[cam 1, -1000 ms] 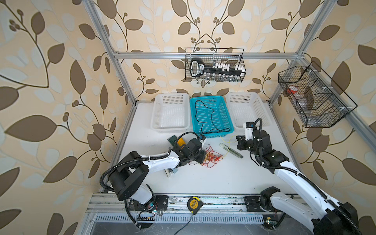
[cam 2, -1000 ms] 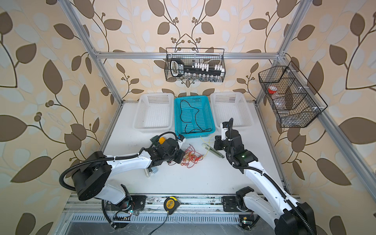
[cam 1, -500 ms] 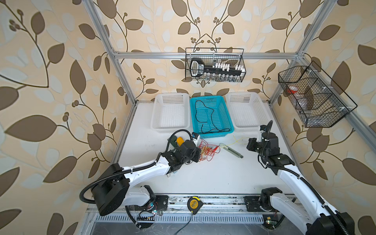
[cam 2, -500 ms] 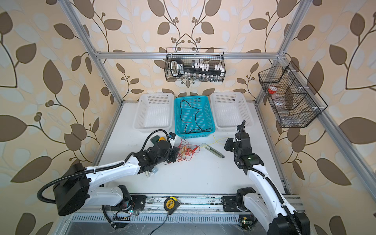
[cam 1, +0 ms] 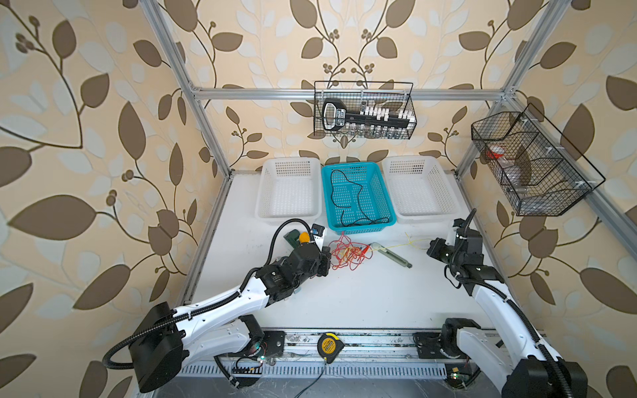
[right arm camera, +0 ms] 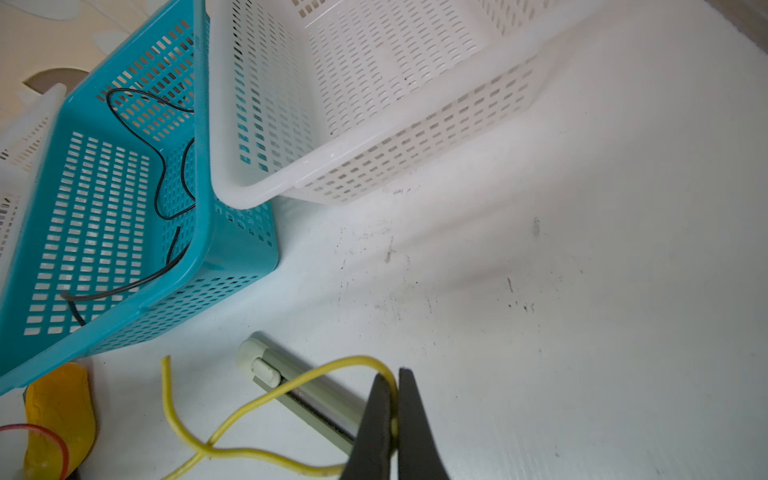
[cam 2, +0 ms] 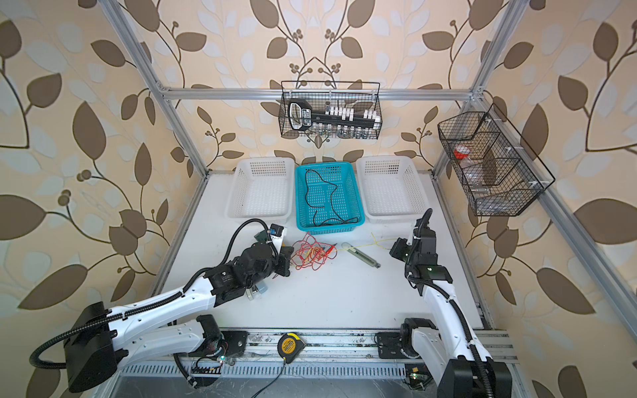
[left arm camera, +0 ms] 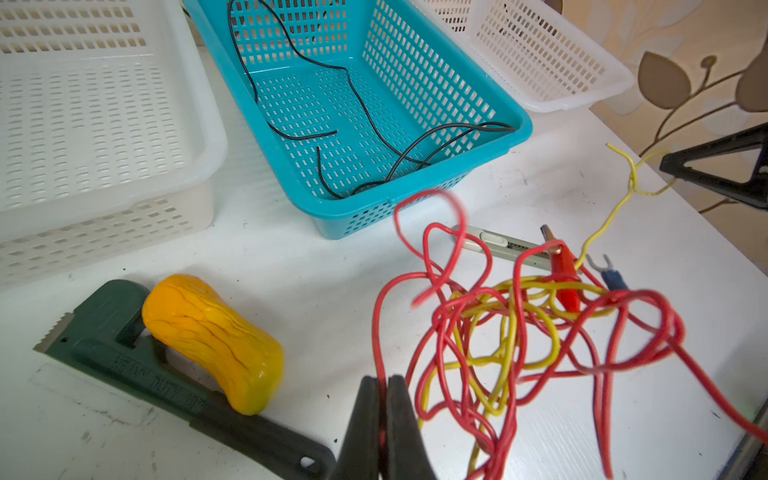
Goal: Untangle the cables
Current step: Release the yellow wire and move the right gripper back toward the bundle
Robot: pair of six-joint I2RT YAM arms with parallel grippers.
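TUG AT THE KNOT: Two robot arms hold opposite sides of a tangle of cables [cam 1: 348, 255] at the centre of the white table [cam 1: 362, 303] in both top views. The left gripper [left arm camera: 381, 380], jaws pinched together on a strand of the red cable [left arm camera: 376, 332], appears to anchor the knot from its left. The right gripper [right arm camera: 392, 374], clamped just as tightly, holds the yellow cable [cam 1: 396, 245] drawn out in a thin line toward the right of the frame, a hold that looks meant to slip the yellow out of the red loops. That line crosses a utility knife [cam 1: 391, 255], which may snag it.

A black cable [cam 1: 358, 196] lies alone in the teal basket [cam 1: 358, 225], between two white baskets [cam 1: 289, 216], apparently already sorted.

Room to pull rightward is short, because the right gripper sits near the table's right edge. The bare stretch toward the lower centre is wide open. A green wrench [left arm camera: 104, 345] and an orange-yellow block [left arm camera: 212, 336] crowd the upper-left side of the left gripper.
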